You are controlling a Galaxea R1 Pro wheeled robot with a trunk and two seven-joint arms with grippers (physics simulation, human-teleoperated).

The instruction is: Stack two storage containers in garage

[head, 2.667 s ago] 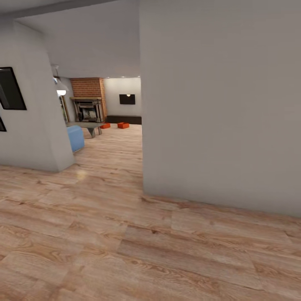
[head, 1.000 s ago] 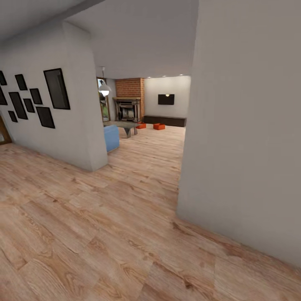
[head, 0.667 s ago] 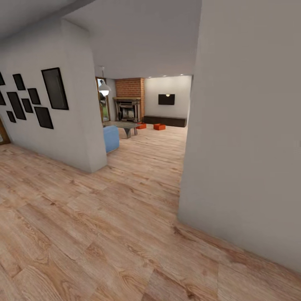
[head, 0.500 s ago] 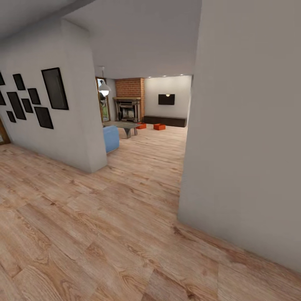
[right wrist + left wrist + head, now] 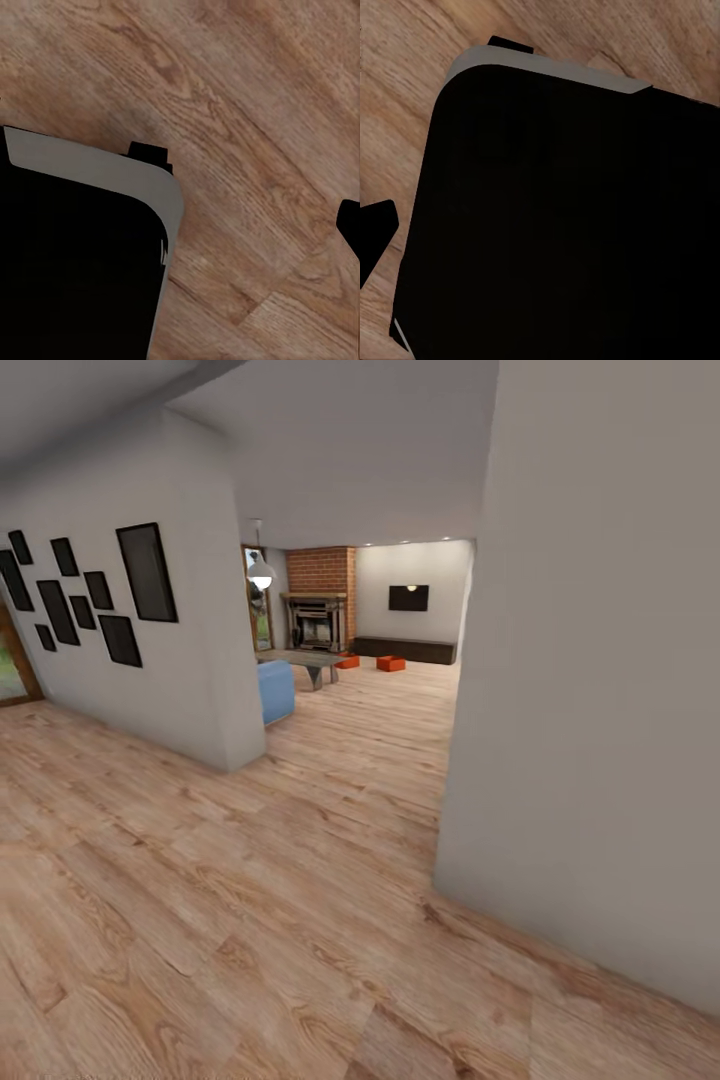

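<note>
Fingers' state unclear; two storage containers [image 5: 370, 662] sit slightly rightward in view since before.

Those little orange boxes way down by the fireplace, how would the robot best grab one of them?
Probably by a side wall, coming down from above: each storage container sits low and flat on the wood floor, the other one just beside it near the fireplace. From here they are too small to show rims or handles, so this is a guess until the robot gets closer.

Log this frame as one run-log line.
phase: in transit, hallway | storage containers: on living room floor by fireplace, untouched | path: open between walls | jaws: unseen
</note>
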